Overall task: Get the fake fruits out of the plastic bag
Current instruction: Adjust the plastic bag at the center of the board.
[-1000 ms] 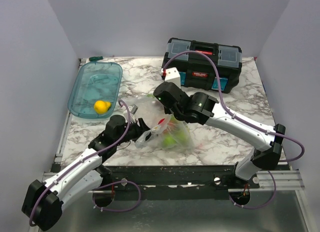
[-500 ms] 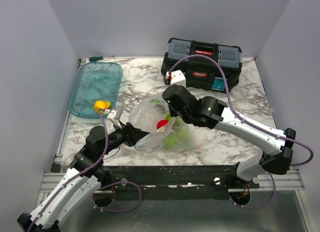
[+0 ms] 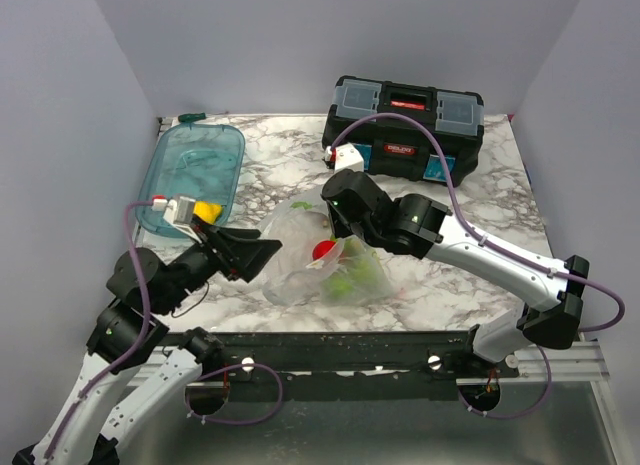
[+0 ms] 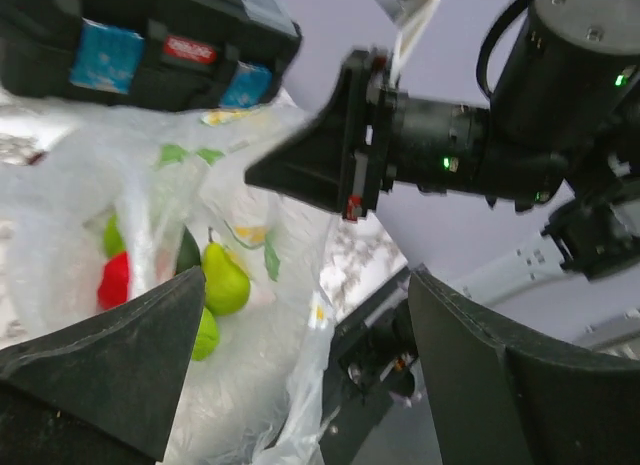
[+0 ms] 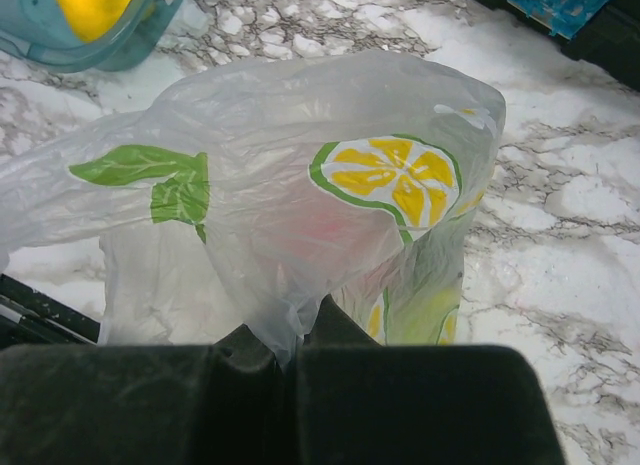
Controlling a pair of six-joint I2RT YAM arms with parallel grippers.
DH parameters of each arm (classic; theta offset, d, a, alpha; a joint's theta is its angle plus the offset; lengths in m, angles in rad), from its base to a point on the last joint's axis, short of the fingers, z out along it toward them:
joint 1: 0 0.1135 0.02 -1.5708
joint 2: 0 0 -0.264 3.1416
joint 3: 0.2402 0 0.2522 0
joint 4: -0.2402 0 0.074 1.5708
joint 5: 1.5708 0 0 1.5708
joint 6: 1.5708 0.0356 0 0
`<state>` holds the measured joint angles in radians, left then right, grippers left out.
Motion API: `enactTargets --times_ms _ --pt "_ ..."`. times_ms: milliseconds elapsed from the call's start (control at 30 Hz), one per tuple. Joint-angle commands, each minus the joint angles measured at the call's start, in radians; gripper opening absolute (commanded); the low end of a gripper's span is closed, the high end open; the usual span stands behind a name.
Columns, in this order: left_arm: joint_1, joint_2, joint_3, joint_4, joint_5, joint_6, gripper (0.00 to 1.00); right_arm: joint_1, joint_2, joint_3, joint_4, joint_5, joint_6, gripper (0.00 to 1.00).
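Plastic bag (image 3: 300, 220) hangs pinched in the closed right gripper (image 5: 295, 350) while the wide, empty left gripper (image 3: 265, 260) faces it; next it should probably reach inside for the red fruit (image 3: 324, 250).

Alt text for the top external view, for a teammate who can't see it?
The right claw pinches the top of the clear plastic bag, which holds a red fruit and green fruits. The left claw is open and empty beside the bag; a yellow fruit sits in the teal tub, a black toolbox behind.
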<state>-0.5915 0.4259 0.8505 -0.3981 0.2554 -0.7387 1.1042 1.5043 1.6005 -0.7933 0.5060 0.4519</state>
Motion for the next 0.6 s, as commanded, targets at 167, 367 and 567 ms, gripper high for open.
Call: enactTargets --times_ms 167,367,567 --pt "-0.003 0.135 0.154 -0.017 0.329 0.018 0.67 -0.002 -0.001 0.033 0.004 -0.024 -0.001 0.01" --pt "-0.002 0.188 0.053 -0.032 0.179 0.006 0.52 -0.002 -0.016 0.02 0.012 -0.051 0.013 0.01" --pt "0.095 0.356 -0.027 0.106 -0.063 0.109 0.43 -0.002 -0.032 -0.004 0.067 -0.177 -0.008 0.01"
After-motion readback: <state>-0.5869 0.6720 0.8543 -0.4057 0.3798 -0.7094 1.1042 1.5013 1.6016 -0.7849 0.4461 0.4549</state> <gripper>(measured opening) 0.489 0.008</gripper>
